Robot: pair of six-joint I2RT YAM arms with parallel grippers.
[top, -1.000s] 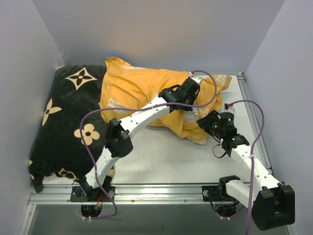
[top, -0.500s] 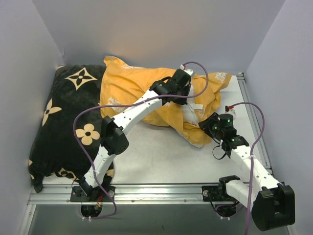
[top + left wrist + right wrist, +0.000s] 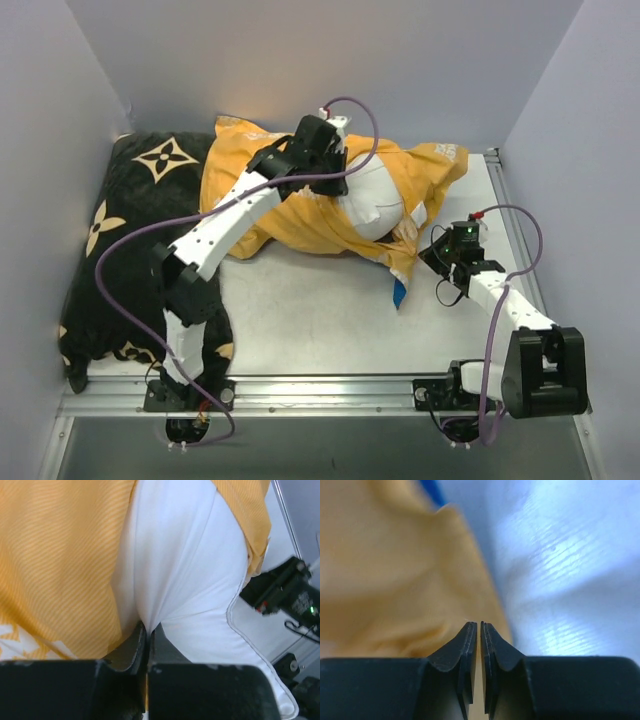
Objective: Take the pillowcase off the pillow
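The orange-yellow pillowcase (image 3: 260, 195) lies bunched at the back of the table. The white pillow (image 3: 372, 203) bulges out of its open right end. My left gripper (image 3: 341, 184) is shut on a fold of the pillow; in the left wrist view the white pillow fabric (image 3: 185, 570) is pinched between the fingertips of my left gripper (image 3: 148, 628), with the pillowcase (image 3: 60, 555) to the left. My right gripper (image 3: 436, 252) is shut just beside the pillowcase's lower right edge (image 3: 410, 258); in the right wrist view thin orange pillowcase cloth (image 3: 395, 580) lies beyond the empty tips of my right gripper (image 3: 479, 625). A blue strip (image 3: 398, 293) of the case shows.
A large black cushion with beige flower motifs (image 3: 130, 240) fills the left side, under the pillowcase's left end. Grey walls enclose the back and both sides. A metal rail (image 3: 520, 230) runs along the table's right edge.
My left gripper has moved left and back, pulling the white pillow with it; more of the pillow shows outside the pillowcase. My right gripper has moved down and closed beside the pillowcase edge.
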